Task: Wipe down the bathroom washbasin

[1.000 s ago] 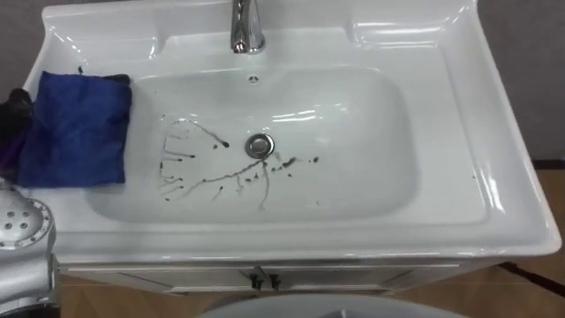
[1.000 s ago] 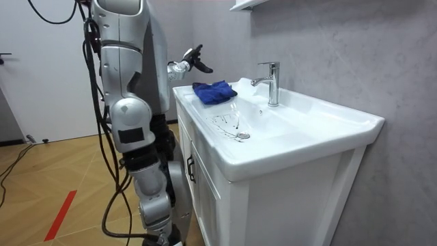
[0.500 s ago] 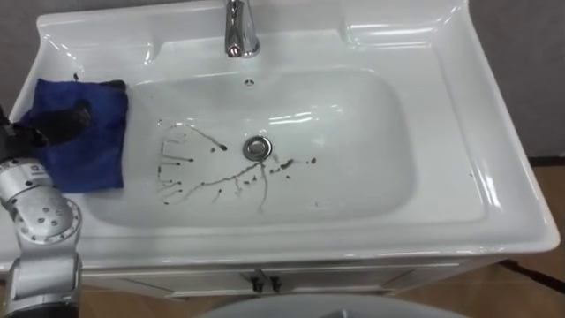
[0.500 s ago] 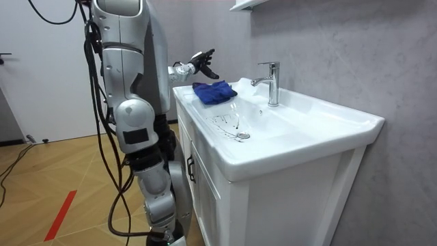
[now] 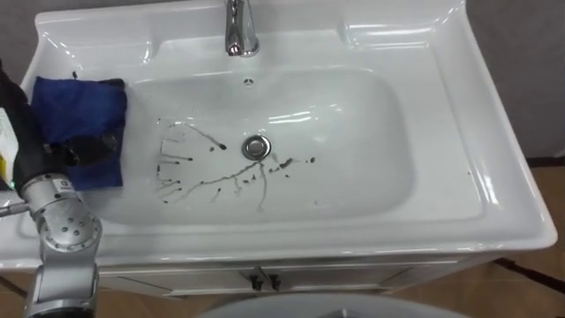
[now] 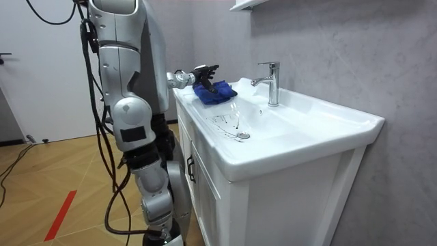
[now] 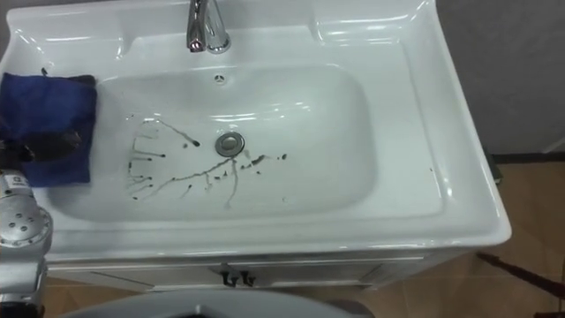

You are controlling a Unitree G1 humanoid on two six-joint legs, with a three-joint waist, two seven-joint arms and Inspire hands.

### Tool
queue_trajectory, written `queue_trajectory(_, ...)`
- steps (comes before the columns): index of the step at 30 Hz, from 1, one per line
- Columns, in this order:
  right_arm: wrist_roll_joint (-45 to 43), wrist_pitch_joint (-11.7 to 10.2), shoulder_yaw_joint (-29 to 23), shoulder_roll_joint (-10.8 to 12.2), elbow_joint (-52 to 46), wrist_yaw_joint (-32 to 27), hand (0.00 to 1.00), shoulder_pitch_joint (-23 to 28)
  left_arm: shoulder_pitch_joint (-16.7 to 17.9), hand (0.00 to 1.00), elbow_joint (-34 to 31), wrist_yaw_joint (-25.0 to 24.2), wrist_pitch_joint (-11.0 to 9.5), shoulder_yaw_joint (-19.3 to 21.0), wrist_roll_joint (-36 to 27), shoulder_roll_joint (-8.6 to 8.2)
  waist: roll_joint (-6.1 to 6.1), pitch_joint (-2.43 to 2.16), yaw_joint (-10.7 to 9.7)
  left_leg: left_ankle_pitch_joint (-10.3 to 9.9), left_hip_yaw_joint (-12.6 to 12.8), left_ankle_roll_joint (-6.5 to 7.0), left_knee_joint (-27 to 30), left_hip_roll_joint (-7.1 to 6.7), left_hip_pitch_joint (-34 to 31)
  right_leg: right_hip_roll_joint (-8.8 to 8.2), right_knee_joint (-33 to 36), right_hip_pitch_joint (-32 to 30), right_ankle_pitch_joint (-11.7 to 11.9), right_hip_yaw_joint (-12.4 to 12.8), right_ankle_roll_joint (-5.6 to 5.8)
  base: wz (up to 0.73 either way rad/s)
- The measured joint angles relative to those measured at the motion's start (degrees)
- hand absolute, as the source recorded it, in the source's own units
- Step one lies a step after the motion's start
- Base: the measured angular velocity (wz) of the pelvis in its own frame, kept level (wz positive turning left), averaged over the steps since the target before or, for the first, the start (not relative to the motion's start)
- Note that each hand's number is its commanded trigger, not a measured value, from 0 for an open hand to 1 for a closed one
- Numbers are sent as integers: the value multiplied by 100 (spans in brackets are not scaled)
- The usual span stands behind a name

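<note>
A white basin [image 5: 353,150] sits before me, with thin dark streaks [image 5: 221,177] branching across its bottom to the left of and below the drain [image 5: 256,147]. On the basin's left rim lies a folded blue cloth [image 5: 75,106]. My left hand [image 5: 88,148] is over the cloth's near part, its dark fingers fairly straight and held above the fabric. In the room view the same hand [image 6: 205,71] hovers just above the cloth [image 6: 217,93] at the counter's far corner.
A chrome faucet [image 5: 239,31] stands at the middle of the back rim. Under the basin is a white cabinet [image 6: 205,191] with dark door handles. A grey wall [image 6: 341,48] runs behind the counter. The robot stands on the wooden floor [image 6: 48,178] at the cabinet's front.
My left hand has come in from the left edge and moved onto the blue cloth, lowering toward it. The view has shifted slightly. The cloth and the stains are as before.
</note>
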Motion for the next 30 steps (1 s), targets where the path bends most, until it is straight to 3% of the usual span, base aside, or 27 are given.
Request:
queue_trajectory(8,-9,-7,-3,54,-15,-130,0,-17,-4,0,117,134,-2,-56,477,1,-55,19,-93,0,2,0,-7,6,34,0,7,27,0,12,0,0)
queue_trajectory(21,-8,-25,-27,91,-4,-178,0,-18,-5,0,406,78,0,-57,932,3,-84,1,-134,0,83,0,9,23,-5,0,6,-47,5,87,-9,-2)
queue_trajectory(30,-7,-25,-30,92,-80,-215,0,-5,-3,0,501,73,6,-62,933,3,-19,8,-136,-3,95,-4,25,48,-36,0,8,-52,18,62,-28,0)
